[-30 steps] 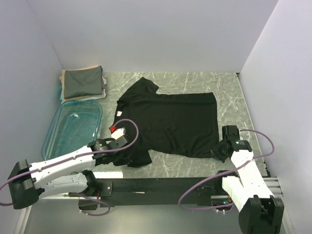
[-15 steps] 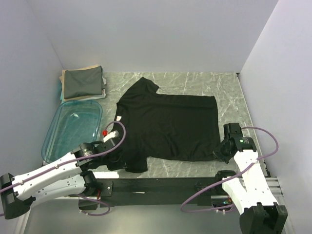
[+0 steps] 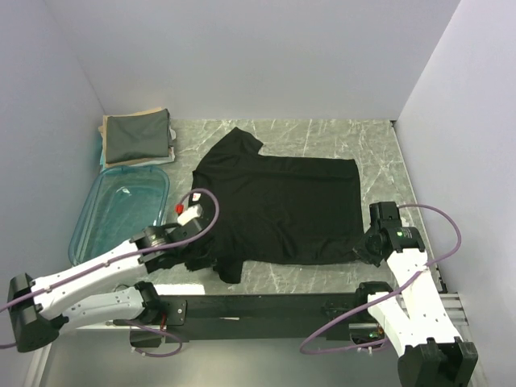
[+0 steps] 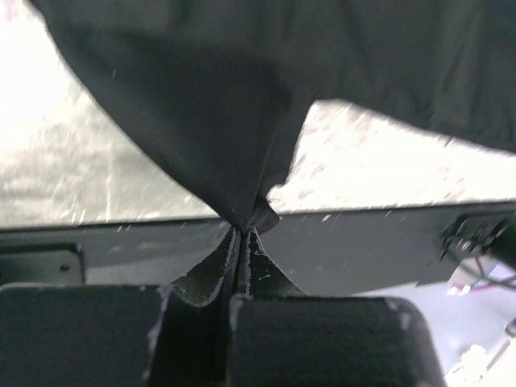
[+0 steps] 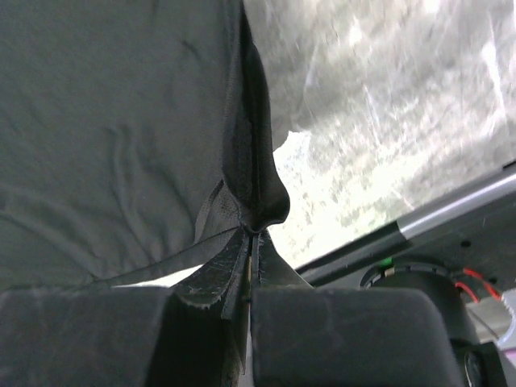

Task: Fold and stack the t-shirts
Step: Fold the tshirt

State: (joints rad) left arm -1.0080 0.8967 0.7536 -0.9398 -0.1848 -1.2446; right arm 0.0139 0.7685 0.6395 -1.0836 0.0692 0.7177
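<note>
Black t-shirt flat on worktop, collar at 9 o'clock, hem at 3; left jaws clamped on near sleeve, right jaws on near hem corner, cloth toward 12.

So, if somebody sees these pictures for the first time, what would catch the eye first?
First the black shirt, spread flat across the middle of the table, with both claws shut on its near edge: the left claw at the near-left corner, the right claw at the near-right corner. After that, the blue tub at the left and the folded stack in the far-left corner.
</note>
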